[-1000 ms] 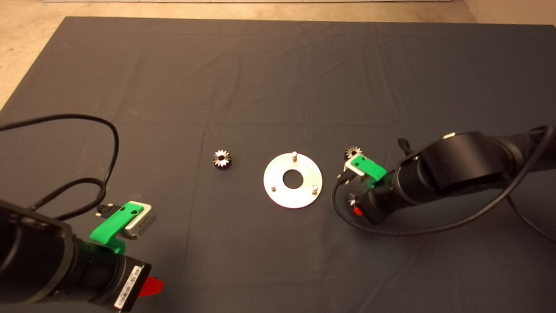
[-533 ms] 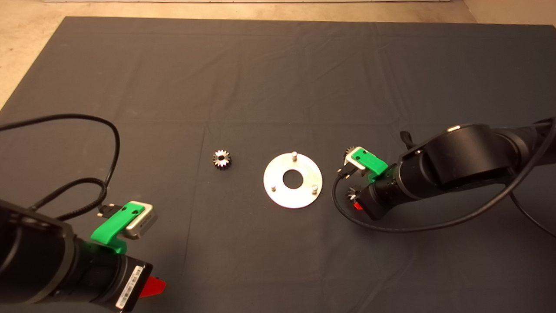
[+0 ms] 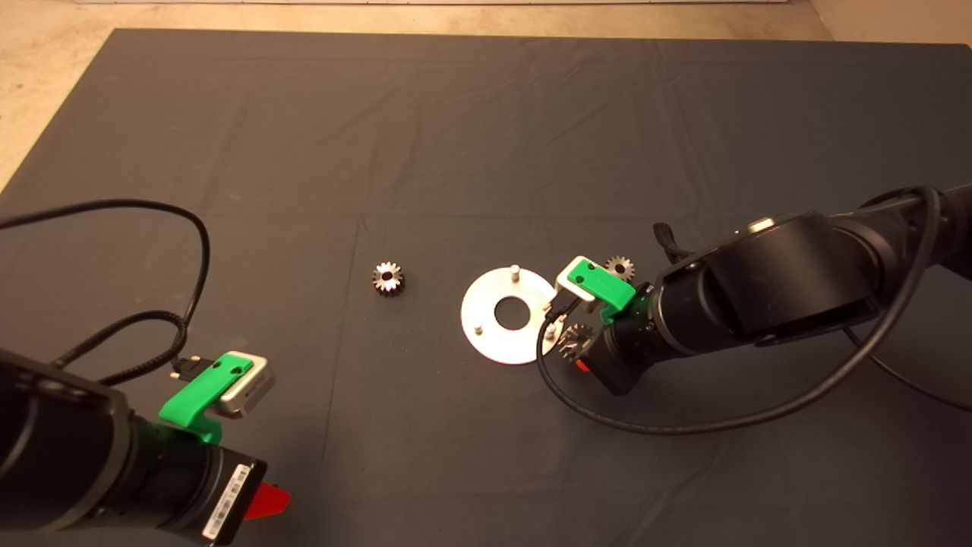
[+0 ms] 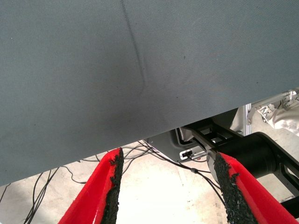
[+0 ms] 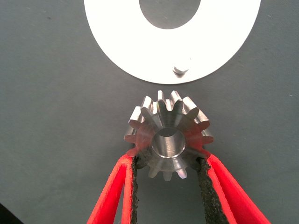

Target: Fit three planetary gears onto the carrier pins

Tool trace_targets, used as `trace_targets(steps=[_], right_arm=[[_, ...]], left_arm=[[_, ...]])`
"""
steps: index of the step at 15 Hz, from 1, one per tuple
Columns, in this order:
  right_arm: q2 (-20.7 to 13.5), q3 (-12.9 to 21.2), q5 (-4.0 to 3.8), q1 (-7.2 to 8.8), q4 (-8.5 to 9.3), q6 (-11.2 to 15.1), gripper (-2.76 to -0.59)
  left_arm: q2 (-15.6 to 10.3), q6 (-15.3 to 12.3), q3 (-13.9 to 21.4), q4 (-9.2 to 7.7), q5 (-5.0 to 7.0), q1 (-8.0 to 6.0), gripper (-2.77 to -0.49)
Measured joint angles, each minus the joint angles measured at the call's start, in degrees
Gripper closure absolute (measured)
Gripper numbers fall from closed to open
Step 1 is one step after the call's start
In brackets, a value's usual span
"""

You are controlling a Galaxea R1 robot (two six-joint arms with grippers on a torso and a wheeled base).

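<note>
The silver disc (image 3: 486, 304) lies mid-mat with three upright carrier pins: far (image 3: 514, 269), near left (image 3: 478, 330) and near right (image 3: 549, 331). My right gripper (image 3: 579, 351) is shut on a planetary gear (image 3: 575, 339) just right of the near-right pin. In the right wrist view the held gear (image 5: 168, 140) sits between the fingertips (image 5: 133, 163), a little short of a pin (image 5: 180, 70) on the disc (image 5: 117, 42). A second gear (image 3: 388, 278) lies left of the disc, a third (image 3: 620, 267) to its right. My left gripper (image 3: 262, 501) is parked at the lower left, open and empty (image 4: 170, 186).
A black cable (image 3: 152, 228) loops across the mat's left side. Another cable (image 3: 683, 425) hangs under the right arm. The left wrist view looks past the mat's edge (image 4: 140, 149) at floor cables and the robot's base.
My right gripper has moved left with its gear, from right of the disc to the disc's near-right pin. The third gear has come out from behind it. The left arm stayed put.
</note>
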Motion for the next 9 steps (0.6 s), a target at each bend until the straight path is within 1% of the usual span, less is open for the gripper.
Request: trace_targets(steps=[5,7,9], right_arm=[[2.0,-0.3,0.09,0.00,0.02,0.0,-0.76],[2.5,-1.7,0.24,0.00,0.04,0.0,-0.76],[2.8,-4.0,0.24,0.00,0.02,-0.2,-0.76]], left_arm=[[0.0,0.0,0.0,0.00,-0.03,0.00,-1.31],[0.0,0.0,0.0,-0.01,-0.49,0.00,-1.31],[-0.1,0.0,0.0,-0.01,-0.68,0.00,-1.31]])
